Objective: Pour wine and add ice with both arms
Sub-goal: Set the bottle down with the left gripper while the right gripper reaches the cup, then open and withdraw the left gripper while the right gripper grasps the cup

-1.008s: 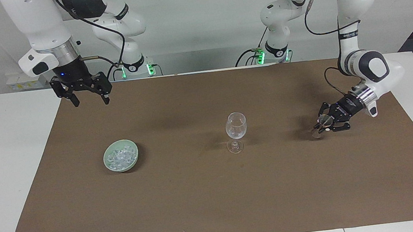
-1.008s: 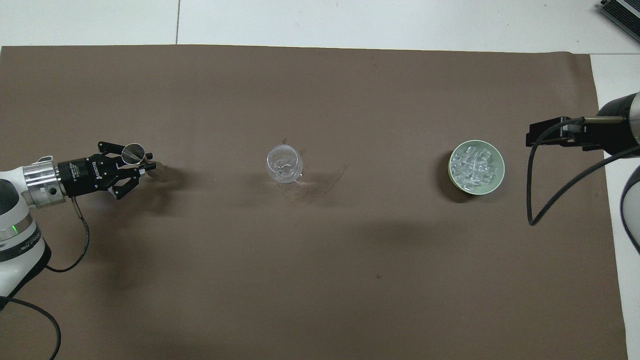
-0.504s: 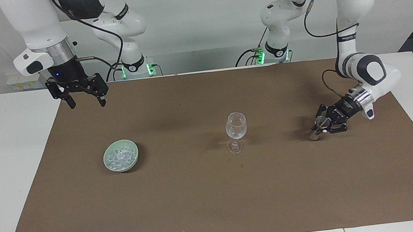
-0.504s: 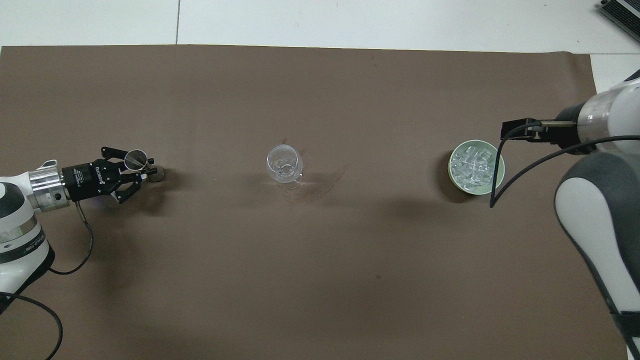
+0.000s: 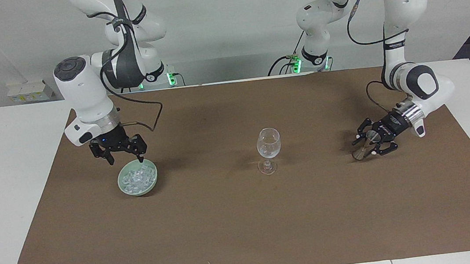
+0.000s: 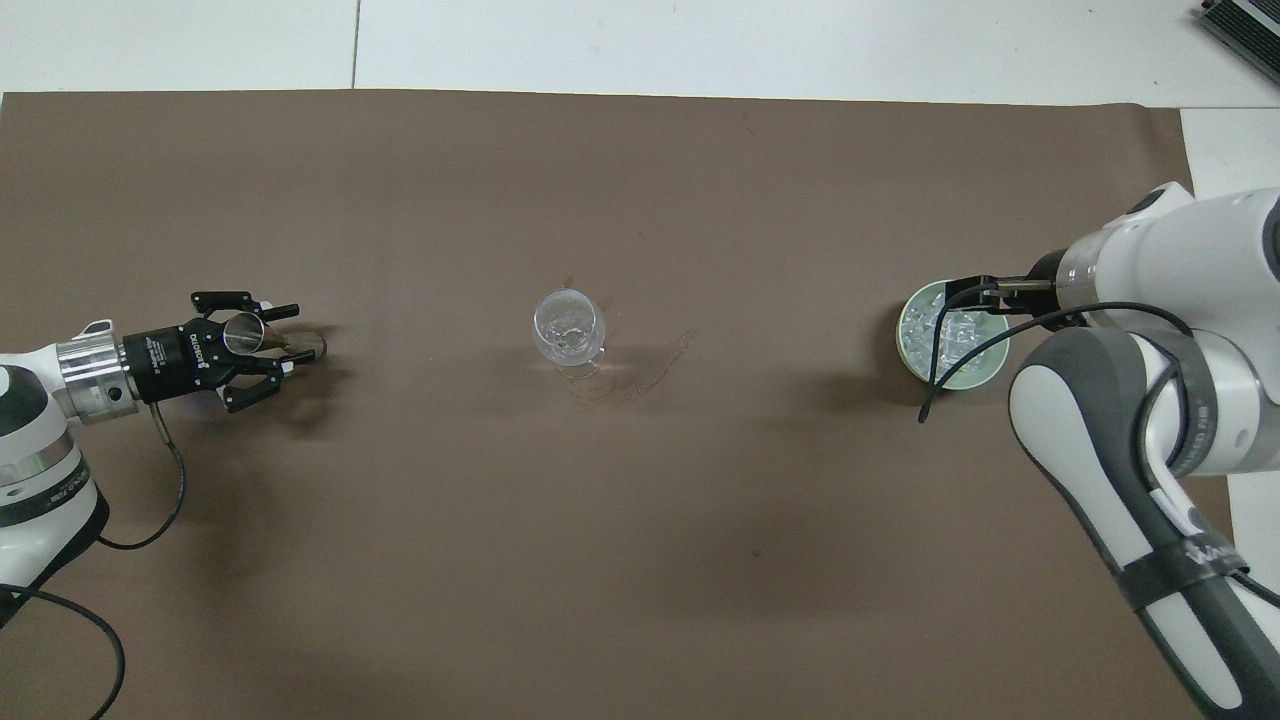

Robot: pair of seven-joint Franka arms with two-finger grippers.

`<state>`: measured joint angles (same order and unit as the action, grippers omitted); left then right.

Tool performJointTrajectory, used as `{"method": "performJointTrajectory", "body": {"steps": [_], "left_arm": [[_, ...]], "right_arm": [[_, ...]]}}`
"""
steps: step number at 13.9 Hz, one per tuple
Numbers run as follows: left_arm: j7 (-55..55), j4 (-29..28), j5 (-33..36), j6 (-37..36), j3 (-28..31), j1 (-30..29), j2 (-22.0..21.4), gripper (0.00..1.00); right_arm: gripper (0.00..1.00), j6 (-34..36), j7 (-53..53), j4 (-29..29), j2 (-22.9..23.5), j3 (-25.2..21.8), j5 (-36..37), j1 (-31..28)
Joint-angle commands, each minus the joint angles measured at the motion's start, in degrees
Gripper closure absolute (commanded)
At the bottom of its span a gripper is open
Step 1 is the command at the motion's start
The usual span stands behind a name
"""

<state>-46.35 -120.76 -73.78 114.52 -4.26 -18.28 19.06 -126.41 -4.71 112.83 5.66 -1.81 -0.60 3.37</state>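
— Brown paper covers most of the white tabletop (image 5: 2, 185). What stands on it?

— A wine glass (image 5: 269, 149) upright in the middle, and a pale green dish (image 5: 137, 177) toward the right arm's end, with the ice (image 5: 136, 177) heaped inside it.

— Where is the right hand (image 5: 123, 158)?

— High over the dish, fingers parted and pointing down, holding nothing.

— And the left hand (image 5: 367, 143)?

— At the left arm's end of the tabletop, lying nearly level just above the paper. A small clear cup (image 6: 262, 338) lies tilted between its fingers, foot toward the wine glass. The fingers look spread around it; I cannot tell whether they grip it.
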Motion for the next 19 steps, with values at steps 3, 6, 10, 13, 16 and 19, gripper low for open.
{"method": "performJointTrajectory", "body": {"steps": [3, 6, 10, 13, 16, 19], "left_arm": [[1.17, -0.62, -0.84, -1.49, 0.04, -0.80, -0.34, 0.00], [1.26, -0.62, -0.58, -1.49, 0.04, -0.80, -0.43, 0.00], [0.47, -0.44, 3.45, -1.32, 0.39, -0.80, -2.44, 0.00], [0.47, -0.18, 10.65, -0.79, 0.48, -0.88, -4.37, 0.00], [0.29, 0.61, 17.94, -1.14, 0.48, -1.24, -6.22, 0.00], [0.65, 2.80, 26.38, -1.58, 0.83, -1.94, -8.07, 0.00]], "right_arm": [[0.00, -3.40, 1.89, 4.76, -0.38, 0.14, 2.00, -0.29], [0.00, -7.62, 2.16, 7.58, -0.12, 0.14, 4.47, -0.38], [0.06, -9.64, 2.07, 7.76, 1.02, 0.23, 4.91, -0.47], [0.09, -12.10, 2.77, 7.76, 1.90, 0.23, 4.91, -0.56], [0.14, -15.86, 3.04, 7.58, 4.09, 0.23, 4.91, -0.65], [0.17, -17.12, 3.04, 7.67, 4.71, 0.23, 4.82, -0.65]]}}
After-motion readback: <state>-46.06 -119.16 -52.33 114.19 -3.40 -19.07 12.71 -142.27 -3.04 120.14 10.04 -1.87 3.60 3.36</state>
